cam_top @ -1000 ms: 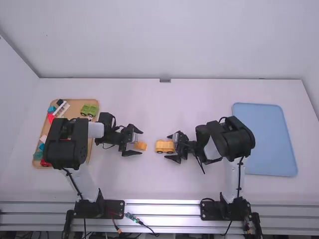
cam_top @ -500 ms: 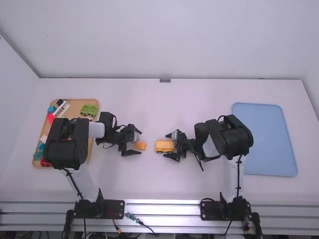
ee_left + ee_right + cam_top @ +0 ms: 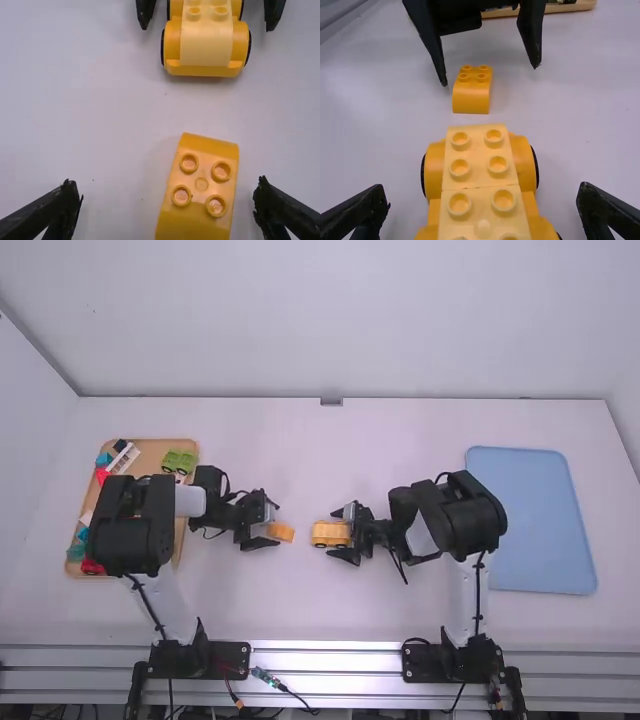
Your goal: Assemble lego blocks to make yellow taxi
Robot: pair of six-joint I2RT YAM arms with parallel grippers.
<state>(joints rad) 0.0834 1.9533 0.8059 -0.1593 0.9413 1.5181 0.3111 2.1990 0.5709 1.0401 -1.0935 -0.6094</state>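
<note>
On the table (image 3: 300, 615): left gripper (image 3: 276, 525), drawn slightly back, jaws wide, empty, astride yellow brick (image 3: 282, 533); right gripper (image 3: 333, 532), wide, empty, astride yellow car (image 3: 328, 533); gap between brick and car.

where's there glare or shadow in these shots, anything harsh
High view: bright glare on the metal rail along the bottom. Left wrist view: faint, soft shadows beside the loose yellow block and under the near end of the wheeled yellow car; neither looks harsh.
</note>
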